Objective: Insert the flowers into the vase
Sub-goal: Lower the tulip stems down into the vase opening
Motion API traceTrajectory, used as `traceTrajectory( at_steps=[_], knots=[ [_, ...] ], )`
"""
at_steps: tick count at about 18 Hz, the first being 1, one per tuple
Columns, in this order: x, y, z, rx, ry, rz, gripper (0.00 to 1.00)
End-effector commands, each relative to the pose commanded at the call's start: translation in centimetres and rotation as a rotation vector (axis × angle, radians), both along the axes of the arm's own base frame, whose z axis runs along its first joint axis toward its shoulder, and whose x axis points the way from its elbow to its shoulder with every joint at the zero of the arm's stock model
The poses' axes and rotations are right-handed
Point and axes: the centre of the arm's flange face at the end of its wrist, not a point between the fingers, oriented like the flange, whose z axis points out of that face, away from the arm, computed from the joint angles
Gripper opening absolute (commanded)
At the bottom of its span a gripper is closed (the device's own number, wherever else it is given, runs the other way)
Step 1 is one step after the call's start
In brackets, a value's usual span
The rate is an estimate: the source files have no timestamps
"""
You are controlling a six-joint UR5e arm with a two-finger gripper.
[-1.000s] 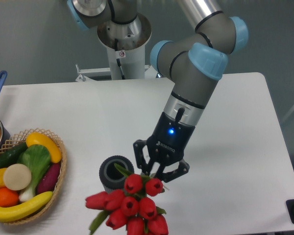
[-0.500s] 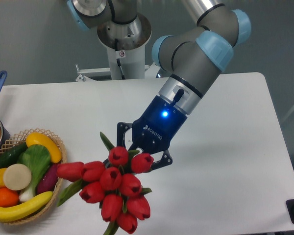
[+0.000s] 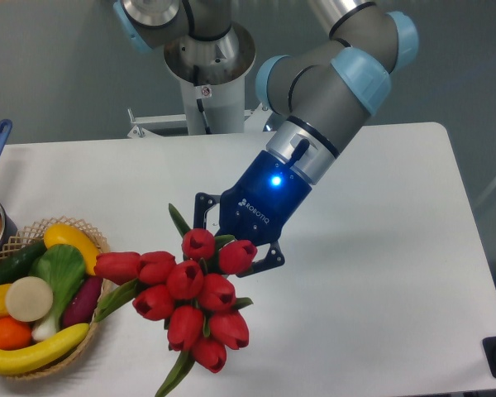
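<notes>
At the left edge of the frame the wicker basket (image 3: 99, 318) of vegetables sits where it was on the bench (image 3: 397, 273), and the flowers (image 3: 186, 302) have swung toward it: a second ago the red buds hung low in the centre, just right of the vase, and now they fan out at lower centre-left, the leftmost bud reaching over the basket's rim. The vase cannot be seen at all now; by the earlier view it should stand behind the bunch, so I judge the stems are being carried over or past its mouth, and insertion is not confirmed. Right of the buds, the hand (image 3: 231, 248) has tilted and lifted slightly toward the centre of the frame; it is closed on the flower stems, though the contact itself is hidden by blooms. White lettering on its dark blue body reads roughly "ROBOTIQ", beside a lit blue lamp.
</notes>
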Motion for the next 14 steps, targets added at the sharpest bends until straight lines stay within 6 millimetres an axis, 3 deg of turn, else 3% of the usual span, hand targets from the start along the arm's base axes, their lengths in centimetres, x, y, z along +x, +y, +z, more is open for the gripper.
traceTrajectory(
  at_steps=[3,7,14],
  knots=[
    [0.2,0.0,-1.1,-0.003,0.011,-0.014,0.00],
    [1.0,-0.4,-4.5,-0.018,0.024,-0.049,0.00],
    [0.7,-0.1,-8.1,-0.033,0.034,-0.080,0.01]
  ],
)
